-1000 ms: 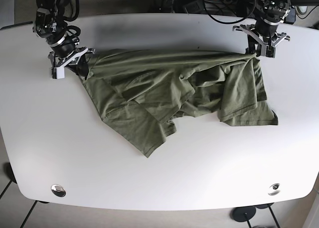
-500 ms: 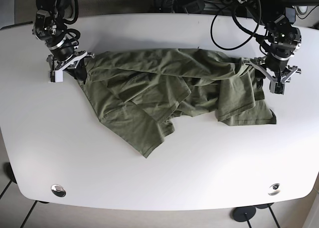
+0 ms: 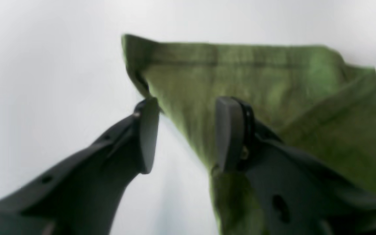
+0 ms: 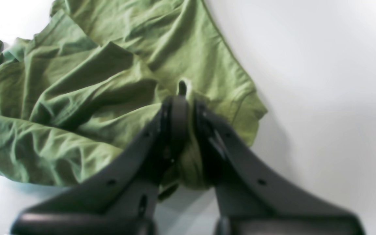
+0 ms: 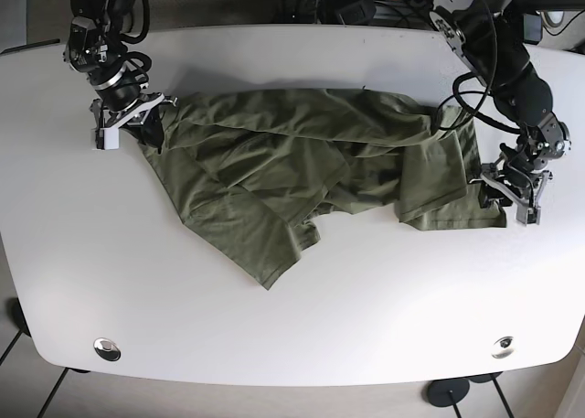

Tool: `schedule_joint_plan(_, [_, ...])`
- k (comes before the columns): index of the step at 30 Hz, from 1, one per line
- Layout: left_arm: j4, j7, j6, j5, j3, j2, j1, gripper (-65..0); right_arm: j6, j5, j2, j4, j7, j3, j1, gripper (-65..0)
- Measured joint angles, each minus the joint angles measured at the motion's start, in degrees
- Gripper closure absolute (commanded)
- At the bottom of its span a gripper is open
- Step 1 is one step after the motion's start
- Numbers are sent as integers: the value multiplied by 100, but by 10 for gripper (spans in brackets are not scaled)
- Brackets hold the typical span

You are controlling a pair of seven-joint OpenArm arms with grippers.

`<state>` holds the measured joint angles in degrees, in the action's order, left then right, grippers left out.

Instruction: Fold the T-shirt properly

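Spreading stage only: T-shirt (image 5: 311,162) crumpled, unfolded on table (image 5: 302,326). Right gripper (image 4: 188,107) clamped on fabric bunch between jaws. Left gripper (image 3: 186,133) parted, hem corner between fingertips, ungrasped. All folds outstanding.

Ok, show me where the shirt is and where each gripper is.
shirt (image 5: 274,162), base view, middle of the crumpled green cloth
left gripper (image 3: 186,135), left wrist view, gap between its open fingertips
right gripper (image 4: 188,111), right wrist view, between fingertips pinching cloth

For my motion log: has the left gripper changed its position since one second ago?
Yes. The left gripper went from the table's far edge toward its near edge, beside the T-shirt's lower corner.
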<state>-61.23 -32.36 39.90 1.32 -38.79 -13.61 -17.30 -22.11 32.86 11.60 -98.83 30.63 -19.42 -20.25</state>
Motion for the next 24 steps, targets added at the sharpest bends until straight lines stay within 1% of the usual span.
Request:
schedule_joint_plan(1, [437, 197, 2, -2, 37, -85, -138, -397, 0, 0, -2, 0, 0, 0, 0, -22])
schedule_joint_plan(2, [625, 245, 2, -2, 59, -129, -184, -407, 0, 0, -2, 0, 0, 0, 0, -22])
schedule_joint_plan(4, [802, 339, 0, -2, 46, -219, -234, -413, 0, 0, 0, 0, 0, 0, 0, -22])
schedule_joint_plan(5, [872, 463, -79, 0, 22, -302, -260, -414, 0, 0, -2, 2, 0, 0, 0, -22])
schedule_joint_plan(7, [1058, 662, -435, 2, 48, -450, -308, -415, 0, 2, -2, 4, 0, 0, 2, -22])
schedule_joint_plan(14, [2039, 831, -474, 26, 68, -619, -835, -415, 0, 0, 0, 11, 2, 0, 109, -22])
schedule_joint_plan(16, [2424, 953, -481, 48, 308, -684, -1058, -415, -2, 0, -2, 11, 2, 0, 98, -22])
schedule_joint_plan(19, [2951, 1091, -474, 151, 940, -638, -1425, -401, 0, 0, -2, 11, 2, 0, 107, -24])
schedule_joint_plan(20, [3012, 1213, -474, 181, 1099, -610, -1440, -354, 0, 0, 0, 11, 2, 0, 107, -24])
schedule_joint_plan(21, [3038, 1357, -474, 179, 1176, -557, -1438, -239, 0, 0, 0, 11, 2, 0, 109, -25])
schedule_joint_plan(22, [3032, 1510, -503, 173, 1189, -490, -1403, -94, 0, 2, -2, 11, 0, -4, 109, -27])
schedule_joint_plan(23, [3062, 1663, -496, 175, 1191, -439, -1364, 0, 0, 0, -7, 11, 2, -4, 109, -27])
schedule_joint_plan(24, [3077, 1744, -487, 179, 1191, -407, -1338, 0, 2, 2, -7, 11, 2, -7, 105, -36])
